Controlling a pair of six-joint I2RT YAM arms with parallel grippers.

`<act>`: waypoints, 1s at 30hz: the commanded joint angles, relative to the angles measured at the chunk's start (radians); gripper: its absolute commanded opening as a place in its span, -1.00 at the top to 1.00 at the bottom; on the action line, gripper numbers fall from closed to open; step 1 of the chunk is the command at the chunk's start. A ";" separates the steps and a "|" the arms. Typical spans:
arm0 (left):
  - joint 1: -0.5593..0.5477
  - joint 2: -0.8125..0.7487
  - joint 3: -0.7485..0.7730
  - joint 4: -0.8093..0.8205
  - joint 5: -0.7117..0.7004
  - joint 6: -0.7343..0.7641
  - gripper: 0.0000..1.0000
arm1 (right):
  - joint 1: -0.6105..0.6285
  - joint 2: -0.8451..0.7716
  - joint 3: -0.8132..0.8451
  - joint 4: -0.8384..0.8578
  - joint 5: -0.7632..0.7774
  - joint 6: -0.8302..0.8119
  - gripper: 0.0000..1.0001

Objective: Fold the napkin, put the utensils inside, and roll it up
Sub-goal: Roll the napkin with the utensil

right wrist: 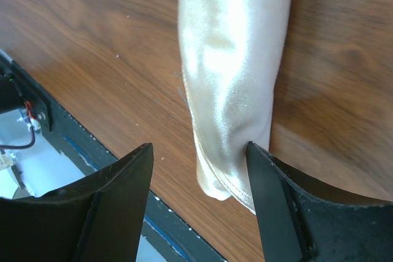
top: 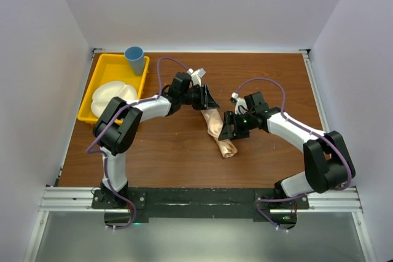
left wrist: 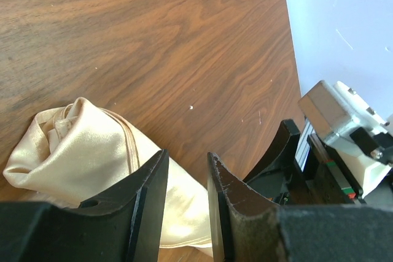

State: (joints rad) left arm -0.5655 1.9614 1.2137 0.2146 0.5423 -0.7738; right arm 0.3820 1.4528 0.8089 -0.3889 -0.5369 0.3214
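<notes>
The peach-orange napkin [top: 220, 132] lies rolled into a short tube on the wooden table, running from mid-table toward the near edge. My left gripper [top: 209, 99] hovers over the tube's far end; in the left wrist view its jaws [left wrist: 187, 154] stand narrowly apart above the cloth [left wrist: 80, 145], gripping nothing. My right gripper [top: 228, 130] is beside the tube's near half. In the right wrist view it [right wrist: 199, 146] is wide open around the napkin's [right wrist: 233, 59] end, with the right-hand finger [right wrist: 276, 194] touching the cloth. No fork shows in any view.
A yellow tray [top: 104, 69] at the far left holds a white divided plate [top: 113, 96], and a blue cup [top: 134, 58] stands at its far corner. The table's black front rail [right wrist: 37, 115] runs close to the roll's end.
</notes>
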 commanded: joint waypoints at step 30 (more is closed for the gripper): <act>-0.079 -0.262 -0.272 -0.050 -0.116 0.051 0.63 | 0.034 -0.014 0.148 -0.051 0.077 -0.030 -0.36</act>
State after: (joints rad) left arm -0.6338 1.7142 0.9722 0.1505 0.4568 -0.7387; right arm 0.4133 1.5047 0.8879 -0.3931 -0.5201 0.3470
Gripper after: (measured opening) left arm 0.195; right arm 0.661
